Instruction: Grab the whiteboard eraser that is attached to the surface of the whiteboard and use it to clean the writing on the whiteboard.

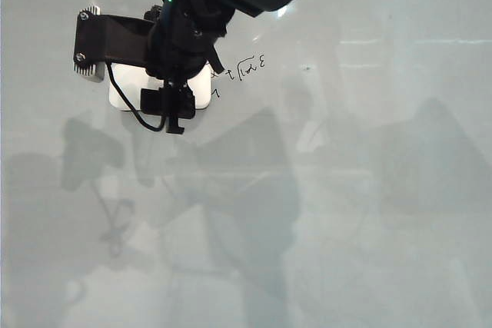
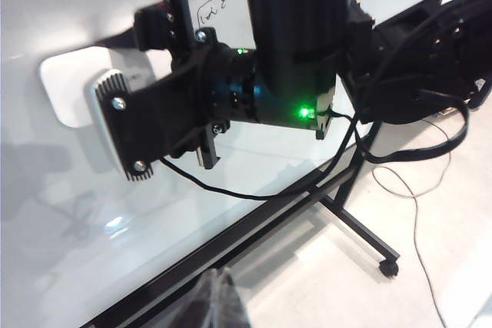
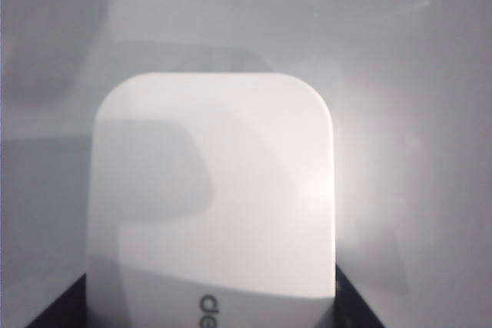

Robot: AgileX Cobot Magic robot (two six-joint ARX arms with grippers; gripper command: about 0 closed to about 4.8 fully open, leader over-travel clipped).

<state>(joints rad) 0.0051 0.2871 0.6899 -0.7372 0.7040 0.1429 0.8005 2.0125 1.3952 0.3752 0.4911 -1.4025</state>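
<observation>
The white whiteboard eraser lies flat on the whiteboard, mostly covered by my right arm. My right gripper is shut on the eraser, with one dark finger on each of two opposite sides. In the right wrist view the eraser fills the middle between the fingertips of the right gripper. The black writing sits just right of the eraser, with a few strokes touching its edge. The left wrist view shows the eraser, the writing and my left gripper, shut and off the board.
A tiny dark speck marks the board right of the writing. The board's black lower frame and its wheeled stand show in the left wrist view, with cables on the floor. Arm shadows cross the board.
</observation>
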